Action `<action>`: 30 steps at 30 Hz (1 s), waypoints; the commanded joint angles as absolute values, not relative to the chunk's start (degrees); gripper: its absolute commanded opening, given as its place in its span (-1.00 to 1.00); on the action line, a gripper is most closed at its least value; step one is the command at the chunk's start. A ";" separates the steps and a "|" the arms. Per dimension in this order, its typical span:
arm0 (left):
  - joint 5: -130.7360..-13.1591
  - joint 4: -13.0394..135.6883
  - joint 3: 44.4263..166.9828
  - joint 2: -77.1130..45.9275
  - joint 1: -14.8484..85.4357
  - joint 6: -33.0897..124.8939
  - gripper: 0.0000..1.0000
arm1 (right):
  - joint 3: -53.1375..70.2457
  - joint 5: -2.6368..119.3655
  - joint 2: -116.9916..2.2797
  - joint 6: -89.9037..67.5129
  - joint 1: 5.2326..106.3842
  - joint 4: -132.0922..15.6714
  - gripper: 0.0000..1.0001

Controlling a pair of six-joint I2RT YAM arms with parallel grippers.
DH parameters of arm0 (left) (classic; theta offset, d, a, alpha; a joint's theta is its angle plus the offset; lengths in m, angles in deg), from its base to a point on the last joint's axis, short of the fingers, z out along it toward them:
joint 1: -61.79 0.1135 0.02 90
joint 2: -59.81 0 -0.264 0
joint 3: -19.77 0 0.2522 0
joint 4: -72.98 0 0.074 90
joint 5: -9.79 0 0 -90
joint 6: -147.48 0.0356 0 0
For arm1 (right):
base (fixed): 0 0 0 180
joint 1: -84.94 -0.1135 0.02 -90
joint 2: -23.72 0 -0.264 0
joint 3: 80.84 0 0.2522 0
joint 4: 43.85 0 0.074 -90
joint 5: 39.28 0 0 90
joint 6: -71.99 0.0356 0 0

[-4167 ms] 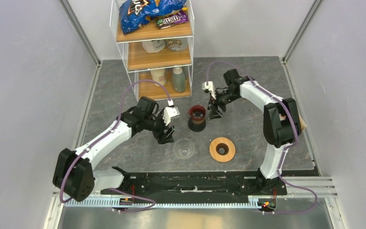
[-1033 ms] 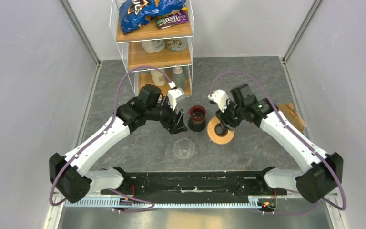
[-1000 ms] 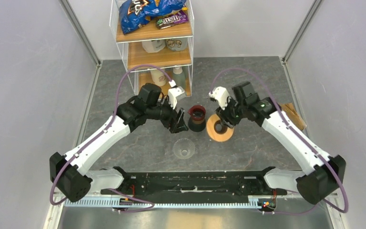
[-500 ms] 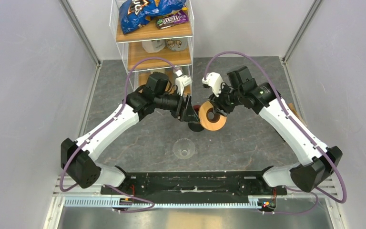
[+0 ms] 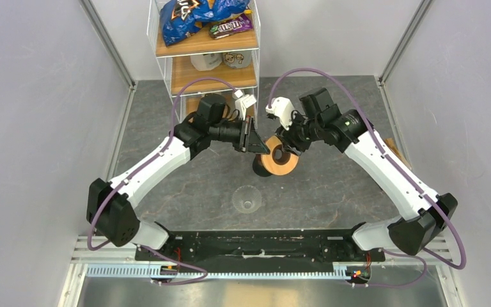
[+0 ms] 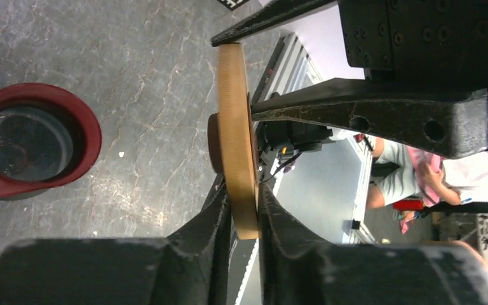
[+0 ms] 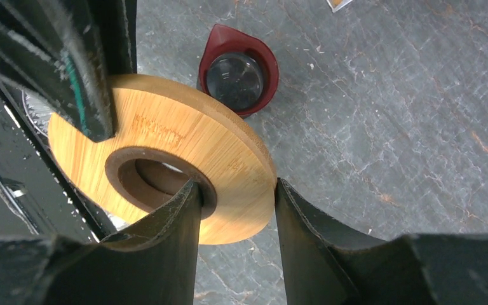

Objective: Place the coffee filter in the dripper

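The wooden ring (image 5: 280,161) is no longer lying on the bench (image 5: 192,192) — the right hand (image 7: 235,190) is holding it up on edge, clenched across its rim, and the left hand (image 6: 241,210) is now pinching the opposite edge. The dripper's glass cone (image 5: 248,200) is lying alone, well apart from it. The coffee filter (image 5: 393,146) is peeking out beside the right arm (image 5: 390,179), untouched — I think assembling is coming first.
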State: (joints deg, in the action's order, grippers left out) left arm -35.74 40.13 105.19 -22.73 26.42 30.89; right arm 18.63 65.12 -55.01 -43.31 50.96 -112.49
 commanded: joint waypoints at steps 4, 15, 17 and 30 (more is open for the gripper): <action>-25.40 59.55 98.43 -24.69 32.95 12.52 -0.96 | 22.44 64.45 -56.46 -41.30 50.38 -110.79 0.42; -20.86 96.14 86.29 -31.74 42.50 -15.49 -0.96 | 23.50 61.39 -55.34 -36.97 55.04 -107.53 0.94; -20.57 102.07 85.64 -34.73 43.24 -20.05 -0.95 | 22.37 63.05 -55.45 -36.24 56.58 -107.39 0.94; -19.21 110.43 84.06 -41.35 44.48 -24.85 -0.95 | 18.26 69.78 -55.37 -33.90 63.24 -106.74 0.94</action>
